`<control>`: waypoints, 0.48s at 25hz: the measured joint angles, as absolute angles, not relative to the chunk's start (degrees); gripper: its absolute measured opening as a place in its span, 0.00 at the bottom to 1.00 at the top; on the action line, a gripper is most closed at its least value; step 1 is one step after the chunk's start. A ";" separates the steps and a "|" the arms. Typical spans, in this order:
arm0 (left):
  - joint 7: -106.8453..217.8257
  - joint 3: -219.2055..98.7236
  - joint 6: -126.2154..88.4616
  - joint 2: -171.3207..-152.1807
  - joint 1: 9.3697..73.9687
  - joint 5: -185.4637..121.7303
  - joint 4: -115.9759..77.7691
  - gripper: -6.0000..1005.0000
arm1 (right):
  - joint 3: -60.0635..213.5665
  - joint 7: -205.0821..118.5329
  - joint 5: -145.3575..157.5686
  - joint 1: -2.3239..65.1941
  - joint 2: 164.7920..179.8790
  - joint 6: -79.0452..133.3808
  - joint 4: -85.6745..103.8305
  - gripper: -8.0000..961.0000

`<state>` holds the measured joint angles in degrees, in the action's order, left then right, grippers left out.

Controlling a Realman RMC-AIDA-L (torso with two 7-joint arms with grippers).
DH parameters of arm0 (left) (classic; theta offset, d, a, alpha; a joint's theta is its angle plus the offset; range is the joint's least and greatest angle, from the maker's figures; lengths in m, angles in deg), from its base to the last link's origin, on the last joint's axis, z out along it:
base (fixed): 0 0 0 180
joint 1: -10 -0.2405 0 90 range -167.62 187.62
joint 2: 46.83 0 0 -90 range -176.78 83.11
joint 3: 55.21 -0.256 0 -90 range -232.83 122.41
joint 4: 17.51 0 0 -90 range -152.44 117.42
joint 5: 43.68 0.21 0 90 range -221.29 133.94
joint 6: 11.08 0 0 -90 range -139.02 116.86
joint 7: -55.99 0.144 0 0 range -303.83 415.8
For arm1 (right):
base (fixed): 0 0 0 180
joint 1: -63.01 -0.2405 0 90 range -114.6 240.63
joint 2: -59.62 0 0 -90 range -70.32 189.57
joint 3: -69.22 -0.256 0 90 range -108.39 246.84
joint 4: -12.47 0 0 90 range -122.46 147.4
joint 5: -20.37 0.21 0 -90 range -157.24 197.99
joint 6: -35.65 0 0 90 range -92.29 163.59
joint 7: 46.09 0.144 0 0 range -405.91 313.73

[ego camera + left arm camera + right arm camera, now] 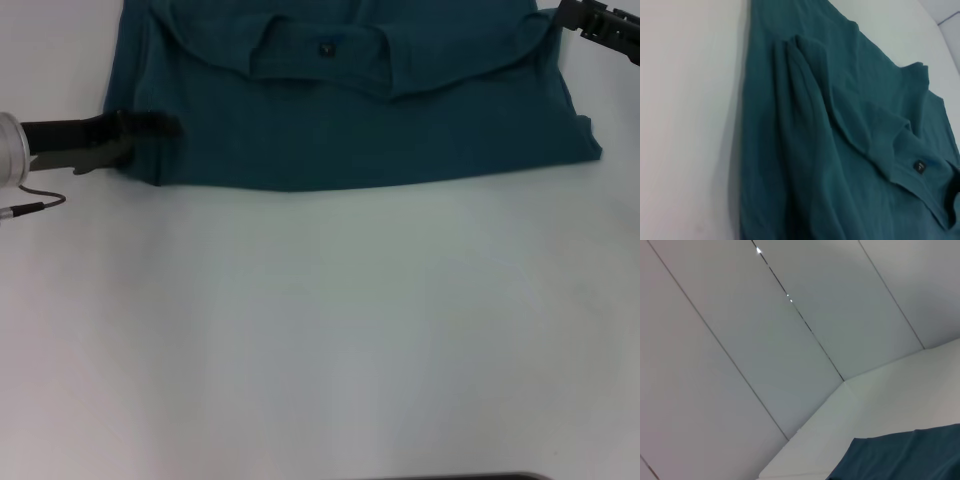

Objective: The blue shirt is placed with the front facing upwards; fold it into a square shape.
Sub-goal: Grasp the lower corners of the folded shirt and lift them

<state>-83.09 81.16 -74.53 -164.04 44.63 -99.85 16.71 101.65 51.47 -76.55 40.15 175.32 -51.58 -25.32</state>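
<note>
The jaws of the left gripper (150, 128) are seen open at the near left corner of the blue shirt (350, 110), the dark fingertips lying over the fabric edge while the arm reaches in from the left edge of the head view. The right gripper (600, 25) is seen only in part at the far right corner of the shirt, close to its edge, and whether its jaws are released or clenched cannot be told. The blue shirt is spread on the white worktop (320, 330) at the far side of the scene, already doubled over into a broad, roughly rectangular band whose near edge runs almost straight across. A dark teal-blue tone and a soft, matte knit surface are shown. The ribbed crew neck is seen lying on top near the far middle, with a small dark collar tag (326, 48) inside it. In the left wrist view the cloth (830, 150) is seen gathered into long soft ridges and rounded folds, with the tag (919, 165) beside the collar band. In the right wrist view only a dark corner of the shirt (900, 457) is shown against pale wall panels (765, 340). The worktop surface is smooth and plain.
</note>
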 joint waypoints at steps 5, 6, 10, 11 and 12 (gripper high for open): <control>-83.85 80.08 -74.46 -164.21 44.84 -98.80 17.32 0.68 | 101.17 51.47 -76.49 40.21 175.34 -51.87 -25.30 0.87; -83.85 80.08 -74.46 -164.21 44.84 -98.80 17.32 0.64 | 101.16 51.47 -76.48 40.22 175.35 -51.88 -25.28 0.87; -84.17 80.05 -74.18 -164.30 44.75 -98.31 17.41 0.51 | 101.14 51.47 -76.48 40.25 175.37 -52.13 -25.24 0.87; -84.20 80.05 -74.12 -164.30 44.72 -98.31 17.42 0.48 | 101.13 51.47 -76.48 40.25 175.37 -52.17 -25.23 0.87; -84.20 80.05 -74.09 -164.31 44.72 -98.31 17.42 0.45 | 101.13 51.47 -76.50 40.25 175.37 -52.18 -25.23 0.87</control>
<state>-84.20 80.05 -74.09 -164.31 44.72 -98.31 17.42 101.13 51.47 -76.50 40.25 175.37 -52.18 -25.23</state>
